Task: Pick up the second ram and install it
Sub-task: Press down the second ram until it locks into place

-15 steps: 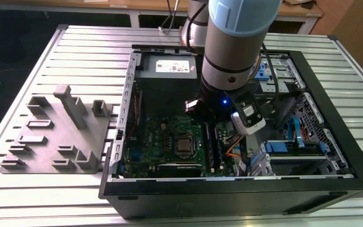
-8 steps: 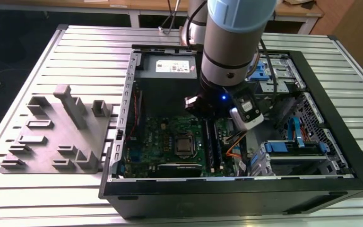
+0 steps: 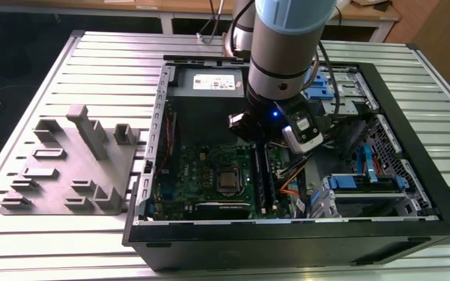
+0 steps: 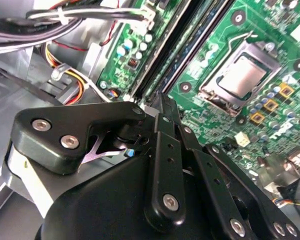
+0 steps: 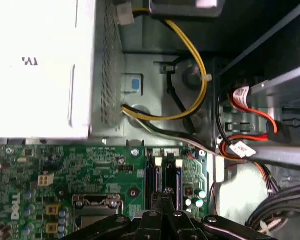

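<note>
We see the black two-fingered gripper [image 5: 163, 192] low inside the open black computer case [image 3: 412, 193], right over the long black memory slots [image 3: 261, 175] of the green motherboard [image 3: 201, 170]. Its fingers [image 4: 166, 117] are pressed together, tips meeting, and we cannot make out anything pinched between them. A thin dark bluish-green board, which we take for the second ram [image 5: 178, 186], stands on edge in a slot just beyond the fingertips. We cannot tell whether it is fully seated.

The risks, as we judge them:
- If the stick sits tilted or one end is high, pushing down could bend it or strain the slot latches.
- A push slightly off the stick's line could land on the neighbouring slot or the board.
- The yellow and black cable bundle [image 5: 202, 80] and the silver processor socket [image 4: 237, 75] lie near, so a sideways drift could snag or strike them.
</note>
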You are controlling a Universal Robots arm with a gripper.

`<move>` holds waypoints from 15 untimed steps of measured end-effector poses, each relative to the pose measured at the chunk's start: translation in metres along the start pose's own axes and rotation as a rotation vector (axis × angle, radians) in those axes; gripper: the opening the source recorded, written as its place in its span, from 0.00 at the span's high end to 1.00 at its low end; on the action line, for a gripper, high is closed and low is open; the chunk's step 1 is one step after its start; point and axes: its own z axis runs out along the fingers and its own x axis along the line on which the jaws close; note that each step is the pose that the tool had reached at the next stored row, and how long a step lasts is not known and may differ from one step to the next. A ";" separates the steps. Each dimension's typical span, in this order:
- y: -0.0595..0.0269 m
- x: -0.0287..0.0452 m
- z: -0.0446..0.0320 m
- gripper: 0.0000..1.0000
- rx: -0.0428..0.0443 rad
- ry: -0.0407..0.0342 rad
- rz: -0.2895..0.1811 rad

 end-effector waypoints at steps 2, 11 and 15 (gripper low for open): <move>0.0030 0.0001 0.0017 0.93 0.0001 0.0000 0.000; 0.0092 0.0004 0.0066 0.93 0.0021 -0.0036 0.039; 0.0149 0.0010 0.0086 0.93 0.0027 -0.0047 0.050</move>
